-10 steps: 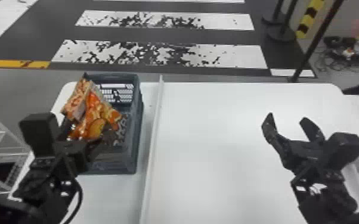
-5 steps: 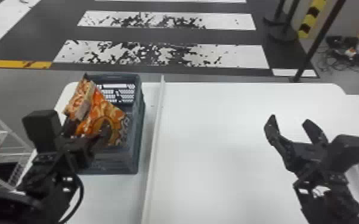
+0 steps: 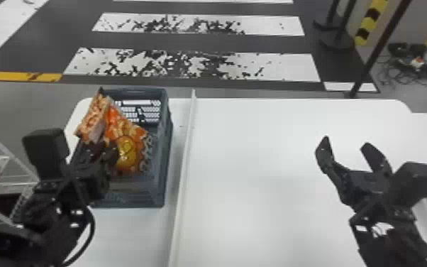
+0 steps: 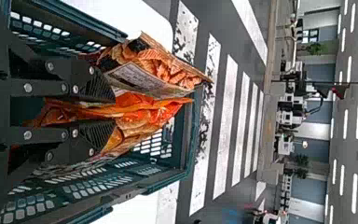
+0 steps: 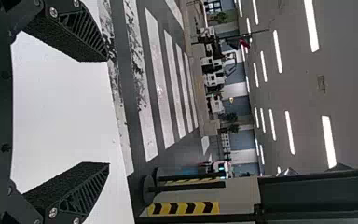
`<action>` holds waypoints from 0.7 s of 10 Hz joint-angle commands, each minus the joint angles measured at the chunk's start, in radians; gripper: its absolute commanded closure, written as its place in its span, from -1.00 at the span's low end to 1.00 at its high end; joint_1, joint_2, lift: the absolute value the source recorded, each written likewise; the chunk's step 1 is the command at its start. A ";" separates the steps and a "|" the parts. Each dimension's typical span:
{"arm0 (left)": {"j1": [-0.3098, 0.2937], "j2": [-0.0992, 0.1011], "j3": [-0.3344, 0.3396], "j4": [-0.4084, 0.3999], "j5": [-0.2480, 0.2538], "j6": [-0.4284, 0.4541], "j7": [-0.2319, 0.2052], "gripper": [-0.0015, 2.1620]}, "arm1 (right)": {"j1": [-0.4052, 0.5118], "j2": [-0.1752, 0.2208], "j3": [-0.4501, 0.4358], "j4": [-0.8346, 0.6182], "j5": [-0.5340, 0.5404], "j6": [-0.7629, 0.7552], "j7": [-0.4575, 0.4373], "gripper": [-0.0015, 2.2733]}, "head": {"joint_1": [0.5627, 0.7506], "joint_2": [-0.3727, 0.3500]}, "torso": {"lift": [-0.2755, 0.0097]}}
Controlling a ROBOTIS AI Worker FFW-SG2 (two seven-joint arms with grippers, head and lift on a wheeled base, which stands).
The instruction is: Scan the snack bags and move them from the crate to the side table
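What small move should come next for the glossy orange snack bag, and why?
I'd suggest a short, slow lift of the left black claw: it straddles the glossy orange snack bag, which sits partly inside the blue-gray plastic crate and must clear its walls.

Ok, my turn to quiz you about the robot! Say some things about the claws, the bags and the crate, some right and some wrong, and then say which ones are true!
1. The crate is on the white table. True.
2. The right claw is holding a bag. False: the right claw is open, with nothing in it.
3. The left claw is at the bags. True.
4. The crate is to the right of the long white strip. False: the crate is to the left of it.
5. The bags are all blue. False: they have lots of orange on them.
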 commanded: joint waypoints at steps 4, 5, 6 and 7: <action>0.055 0.000 0.035 -0.155 -0.072 0.053 0.028 0.72 | 0.008 0.002 -0.001 -0.022 -0.002 -0.004 -0.002 -0.88 | 0.41 0.16 | 0.32; 0.067 0.001 0.034 -0.207 -0.081 0.065 0.034 0.72 | 0.008 0.002 -0.001 -0.022 -0.002 -0.010 -0.002 -0.88 | 0.41 0.17 | 0.32; 0.078 0.001 0.034 -0.261 -0.094 0.074 0.037 0.72 | 0.008 0.002 -0.001 -0.022 -0.002 -0.016 -0.002 -0.88 | 0.41 0.18 | 0.32; 0.086 0.004 0.031 -0.305 -0.111 0.077 0.045 0.72 | 0.008 0.002 -0.009 -0.024 -0.002 -0.022 -0.006 -0.88 | 0.41 0.17 | 0.32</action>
